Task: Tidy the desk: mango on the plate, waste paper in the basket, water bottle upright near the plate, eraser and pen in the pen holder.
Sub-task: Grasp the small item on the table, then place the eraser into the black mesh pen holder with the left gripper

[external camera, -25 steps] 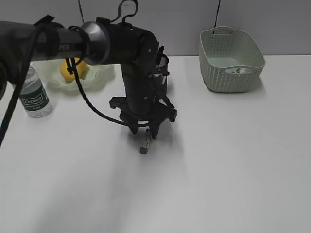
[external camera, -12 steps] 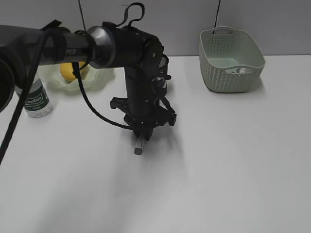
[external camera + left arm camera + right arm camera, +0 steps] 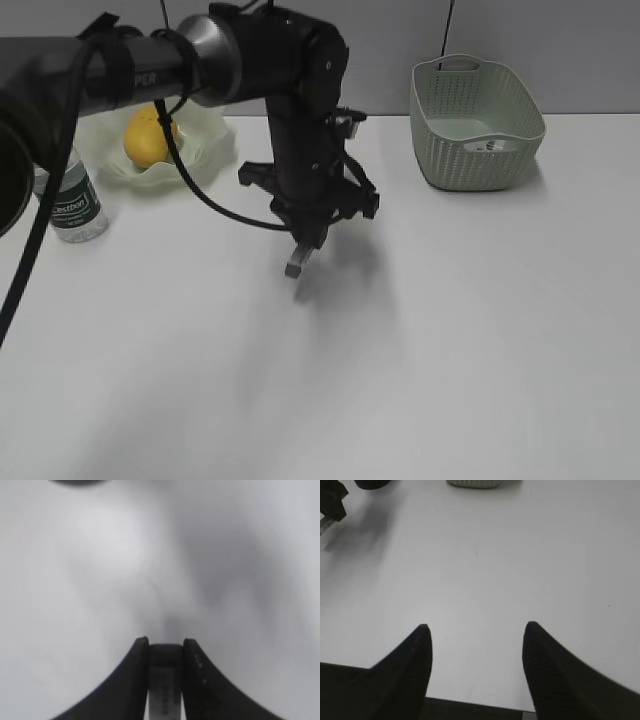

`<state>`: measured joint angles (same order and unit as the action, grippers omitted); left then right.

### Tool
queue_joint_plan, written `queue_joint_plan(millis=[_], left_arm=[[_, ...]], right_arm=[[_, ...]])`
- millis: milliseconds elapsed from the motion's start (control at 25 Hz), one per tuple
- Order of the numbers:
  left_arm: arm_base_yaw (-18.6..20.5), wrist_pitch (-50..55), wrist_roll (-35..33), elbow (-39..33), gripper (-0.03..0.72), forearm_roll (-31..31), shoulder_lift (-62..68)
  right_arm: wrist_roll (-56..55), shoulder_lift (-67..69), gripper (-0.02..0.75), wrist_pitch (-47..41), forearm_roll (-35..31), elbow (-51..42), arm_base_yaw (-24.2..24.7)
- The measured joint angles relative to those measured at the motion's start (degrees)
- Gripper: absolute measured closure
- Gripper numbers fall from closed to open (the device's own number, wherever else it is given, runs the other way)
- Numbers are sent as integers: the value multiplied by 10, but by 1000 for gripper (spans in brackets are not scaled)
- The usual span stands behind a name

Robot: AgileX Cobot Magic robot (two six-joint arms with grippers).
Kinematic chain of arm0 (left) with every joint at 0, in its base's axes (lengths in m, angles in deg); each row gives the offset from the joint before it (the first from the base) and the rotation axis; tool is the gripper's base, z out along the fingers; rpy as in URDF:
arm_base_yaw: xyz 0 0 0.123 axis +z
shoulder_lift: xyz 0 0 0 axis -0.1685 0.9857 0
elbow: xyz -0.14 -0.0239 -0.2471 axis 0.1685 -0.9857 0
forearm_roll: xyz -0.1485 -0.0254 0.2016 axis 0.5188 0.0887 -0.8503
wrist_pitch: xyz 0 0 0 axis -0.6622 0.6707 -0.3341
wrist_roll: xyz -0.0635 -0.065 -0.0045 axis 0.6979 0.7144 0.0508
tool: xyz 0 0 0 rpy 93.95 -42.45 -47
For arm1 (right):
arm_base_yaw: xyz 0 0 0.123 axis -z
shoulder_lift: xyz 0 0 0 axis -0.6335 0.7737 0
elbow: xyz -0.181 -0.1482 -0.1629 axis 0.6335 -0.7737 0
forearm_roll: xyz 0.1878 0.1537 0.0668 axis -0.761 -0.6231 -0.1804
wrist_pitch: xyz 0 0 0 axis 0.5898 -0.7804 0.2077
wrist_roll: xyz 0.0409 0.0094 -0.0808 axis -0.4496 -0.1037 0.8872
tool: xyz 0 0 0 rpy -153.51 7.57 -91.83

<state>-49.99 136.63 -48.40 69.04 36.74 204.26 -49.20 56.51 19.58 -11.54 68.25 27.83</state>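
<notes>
Eraser, small grey-and-white block (image 3: pixel 294 263), hangs above the white desk (image 3: pixel 480 330), pinched in the left gripper (image 3: pixel 165 650); right gripper (image 3: pixel 476 647) gapes empty.

Behind the far edge of the bench (image 3: pixel 480 350) stands a plain grey wall (image 3: pixel 560 30) that spans the whole width of the exterior view. It is made of flat panels set side by side. One thin dark vertical seam (image 3: pixel 165 12) shows toward the left and another seam (image 3: pixel 450 20) toward the right, above the far right part of the bench. The panels are bare and evenly lit. In the right wrist view, a dark strip (image 3: pixel 475 709) lies just past the near edge of the bench; what it is cannot be told.
</notes>
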Motion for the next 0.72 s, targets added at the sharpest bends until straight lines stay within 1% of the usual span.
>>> queue_joint_plan(millis=[240,360,480,720], left_arm=[[0,6,0,159,532,-62,-2],[0,-16,0,215,532,-101,-4],[1,-64,0,232,532,-138,-7],[15,-131,0,234,532,-154,14]], right_arm=[[0,0,279,0,0,0,0],[0,0,279,0,0,0,0],[0,0,279,0,0,0,0],[0,0,279,0,0,0,0]])
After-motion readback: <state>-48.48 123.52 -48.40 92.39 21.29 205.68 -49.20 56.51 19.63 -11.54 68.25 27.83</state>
